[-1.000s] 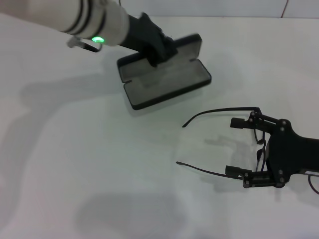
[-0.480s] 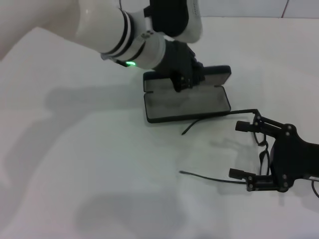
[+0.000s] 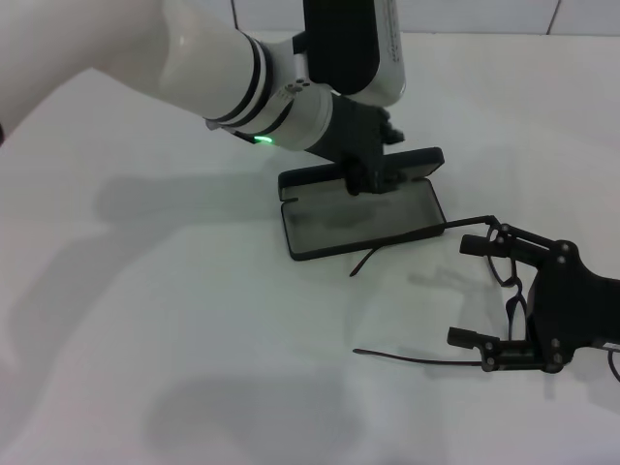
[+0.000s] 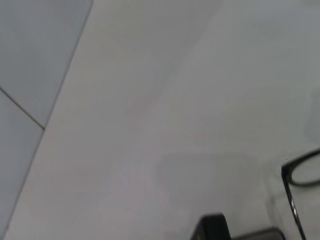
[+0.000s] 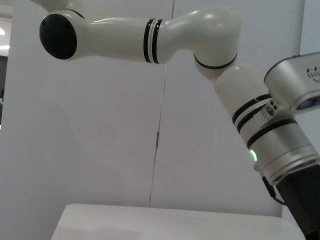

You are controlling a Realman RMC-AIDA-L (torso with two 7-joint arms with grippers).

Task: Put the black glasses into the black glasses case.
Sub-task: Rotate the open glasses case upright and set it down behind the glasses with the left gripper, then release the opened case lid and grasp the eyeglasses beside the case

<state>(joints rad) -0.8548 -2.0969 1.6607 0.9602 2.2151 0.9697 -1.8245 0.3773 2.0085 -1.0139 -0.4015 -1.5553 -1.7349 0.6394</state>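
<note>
The black glasses case (image 3: 360, 221) lies open on the white table (image 3: 194, 320), grey lining up, with its lid (image 3: 412, 163) standing at the far side. My left gripper (image 3: 366, 172) is opening at the lid's edge. My right gripper (image 3: 461, 291) is open above the front of the black glasses (image 3: 505, 279) just right of the case, with both temple arms pointing left. The upper temple (image 3: 407, 235) runs along the case's near edge. The lower temple (image 3: 407, 357) lies on bare table. Part of the glasses' rim (image 4: 284, 172) shows in the left wrist view.
The white table stretches to the left of and in front of the case. A wall stands behind the table's far edge (image 3: 504, 35). The right wrist view shows only my left arm (image 5: 270, 125), the wall and the table's edge.
My left gripper has dragged the open case to the right and nearer, up against the glasses. The glasses' temples have dropped lower in view; the right gripper barely shifted.
</note>
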